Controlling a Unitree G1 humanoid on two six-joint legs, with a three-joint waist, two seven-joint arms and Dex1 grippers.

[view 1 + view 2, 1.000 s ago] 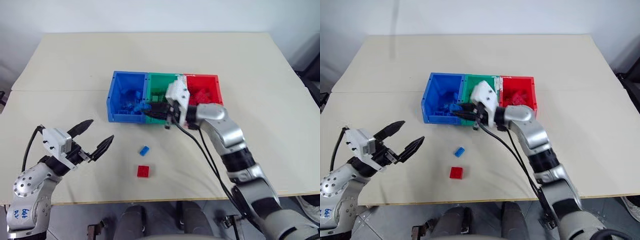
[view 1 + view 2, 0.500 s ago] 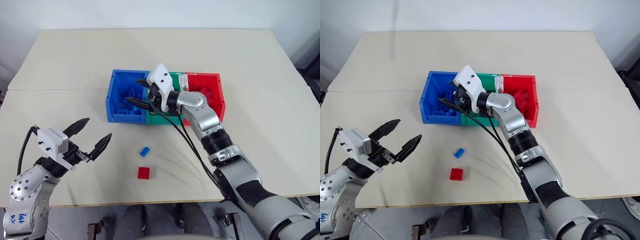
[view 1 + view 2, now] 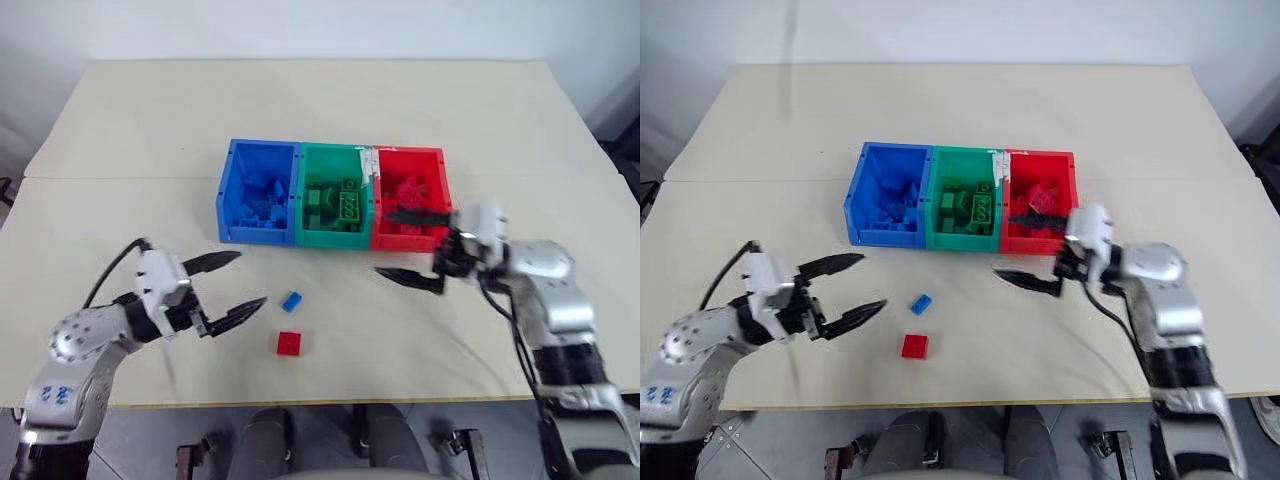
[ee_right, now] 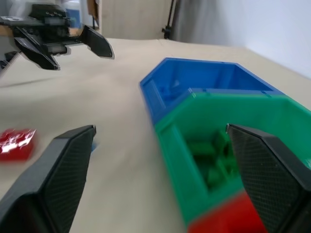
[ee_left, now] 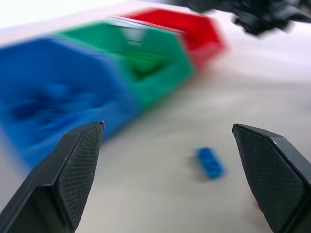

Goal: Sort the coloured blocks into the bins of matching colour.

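Observation:
Three joined bins stand mid-table: blue (image 3: 224,195), green (image 3: 335,147) and red (image 3: 408,150), each with blocks of its own colour inside. In front of them a small blue block (image 3: 291,301) and a red square block (image 3: 290,343) lie loose on the table. My left gripper (image 3: 250,280) is open, level, just left of the blue block (image 5: 210,162), and holds nothing. In front of the red bin my right gripper (image 3: 383,243) is also open and empty, pointing left.
The beige table (image 3: 150,130) has wide free room behind and to both sides of the bins. Its front edge runs close below the red block (image 4: 17,143). A seam crosses the table on the left (image 3: 100,180).
My right gripper opened over the blue bin, then drew back to the right, ending in front of the red bin. My left gripper swung right, closer to the loose blue block.

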